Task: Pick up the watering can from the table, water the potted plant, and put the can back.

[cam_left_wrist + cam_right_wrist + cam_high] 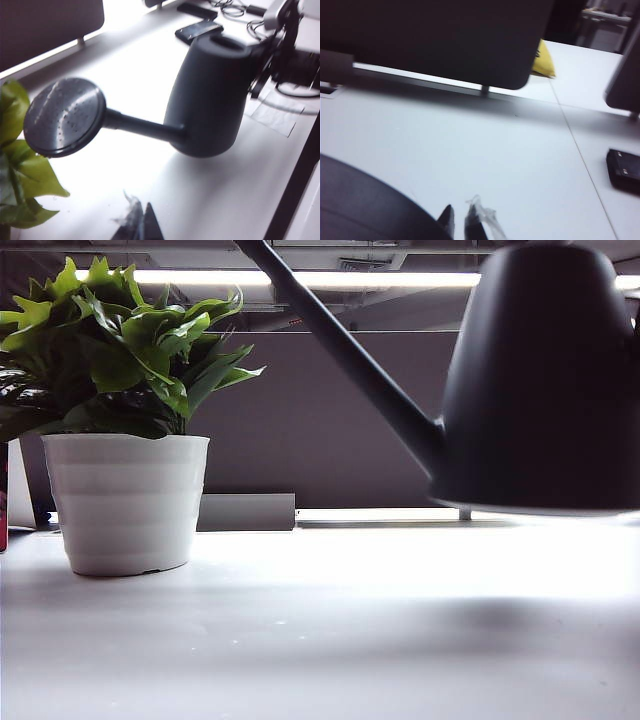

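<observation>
ROOM: broad white table [330,640] bare between pot and can | POT: bushy green potted plant [125,500] in white ribbed pot, left | CAN: matte dark grey watering can [540,390] lifted off table, right, spout toward plant | RIGHT gripper [461,222] narrow, beside can body [365,210], grip unclear | LEFT gripper [140,225] high near plant, opening cannot be told

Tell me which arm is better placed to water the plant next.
Right. The watering can hangs clear of the table, the right claw shut beside its body, its spout pointing toward the potted plant. The left claw only watches from the plant's side, holding nothing.
</observation>
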